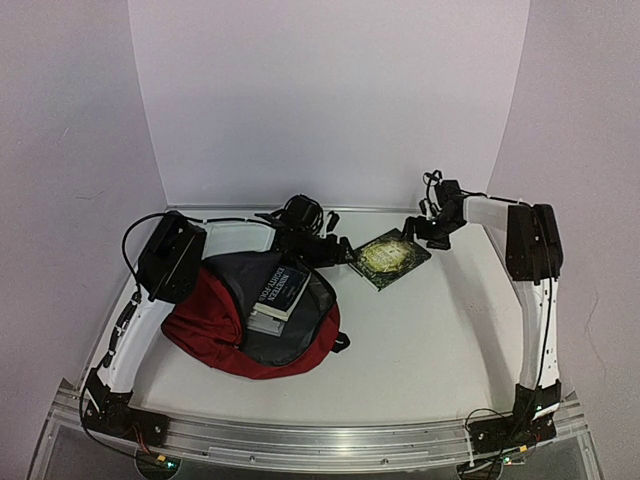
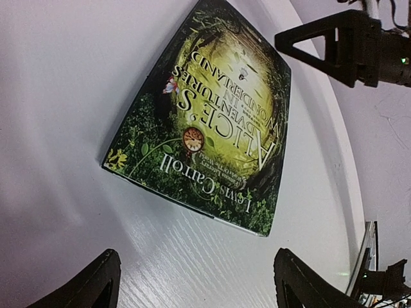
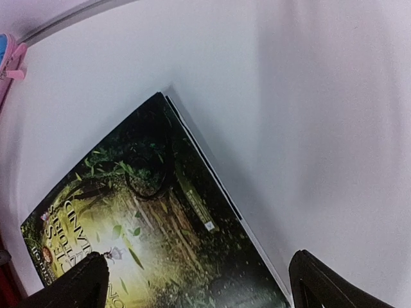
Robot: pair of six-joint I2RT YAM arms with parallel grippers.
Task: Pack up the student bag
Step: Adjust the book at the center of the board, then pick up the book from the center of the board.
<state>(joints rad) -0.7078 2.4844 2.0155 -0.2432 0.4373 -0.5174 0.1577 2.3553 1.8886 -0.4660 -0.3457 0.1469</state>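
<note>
The student bag (image 1: 215, 325), dark red with grey lining, lies open at the table's left with a dark book (image 1: 280, 288) in its mouth. A green Alice in Wonderland book (image 1: 390, 257) lies flat on the table to its right. My left gripper (image 1: 340, 252) is open just left of that book; the left wrist view shows the cover (image 2: 212, 122) ahead of the empty left gripper (image 2: 196, 285). My right gripper (image 1: 418, 232) hangs open over the book's far right corner. In the right wrist view the cover (image 3: 154, 231) lies beneath the right gripper (image 3: 199, 285), untouched.
A pink pencil case (image 3: 9, 59) shows at the far left edge of the right wrist view. The table's raised back rim (image 1: 380, 212) runs close behind both grippers. White walls close in the back and sides.
</note>
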